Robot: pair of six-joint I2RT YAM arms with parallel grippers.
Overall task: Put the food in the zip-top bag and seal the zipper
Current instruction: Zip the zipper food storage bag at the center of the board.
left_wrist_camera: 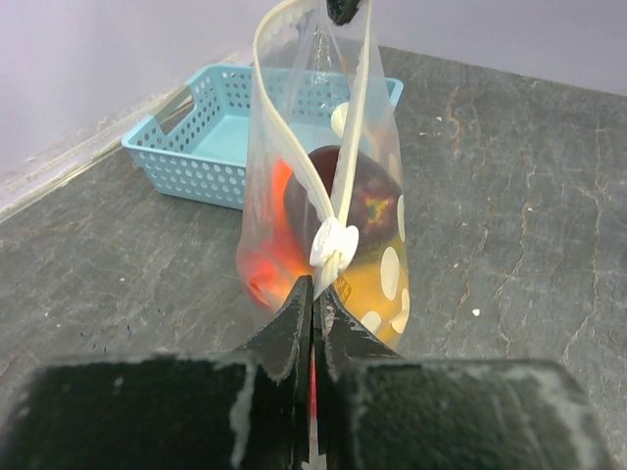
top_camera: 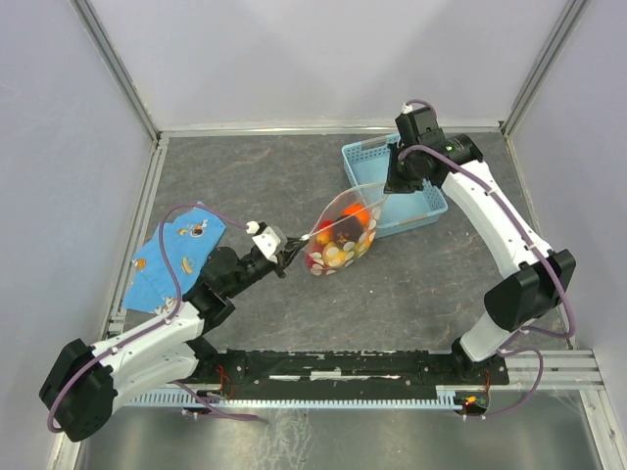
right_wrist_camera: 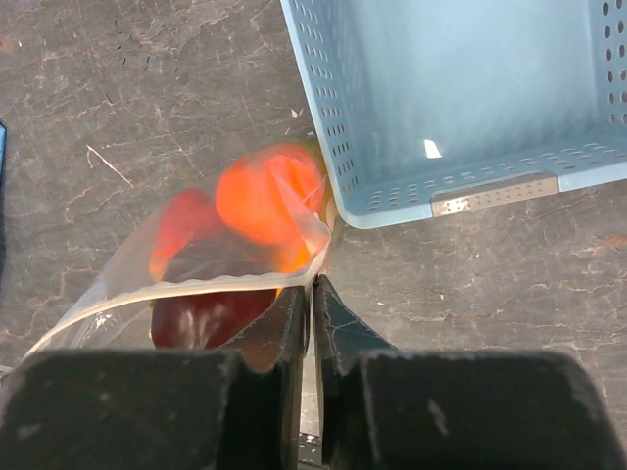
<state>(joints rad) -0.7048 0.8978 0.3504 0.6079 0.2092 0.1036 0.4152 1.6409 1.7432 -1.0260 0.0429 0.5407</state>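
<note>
Zip-top bag (top_camera: 341,238) is held stretched btw. both arms near the table's centre, just left of the light-blue basket (top_camera: 372,157). Its lower end is seen down at the grey table (top_camera: 245,186).

L arm is laid low from its base at near-left, w/ the forearm angled up-right across the table and the wrist kept roughly level. L gripper (top_camera: 291,251) is pointed at the bag's left end. In the left wrist view the L gripper (left_wrist_camera: 313,289) is seen pressed together w/ no gap, and the end of the zipper (left_wrist_camera: 284,137) is caught at its tips. A small white tab (left_wrist_camera: 333,245) is seen just above them.

R arm is raised from its base at near-right. The elbel is not folded flat: the forearm is carried back-left over the basket (right_wrist_camera: 323,98) and the wrist is bent downward. R gripper (top_camera: 387,194) is pointed down onto the bag's right end. In the right wrist view the R gripper (right_wrist_camera: 312,284) is seen nearly closed, pinched on the bag's corner where the zipper (right_wrist_camera: 225,284) ends.

Btw. the two grips the zipper's two strips are seen apart, so the mouth is gaping. The food (top_camera: 345,235) is contained in the bag: an orange piece (right_wrist_camera: 260,196), a red one (right_wrist_camera: 181,220) and a dark maroon one (left_wrist_camera: 358,201) are made out.

A blue cloth (top_camera: 171,255) is spread at far left, beside the L arm.
</note>
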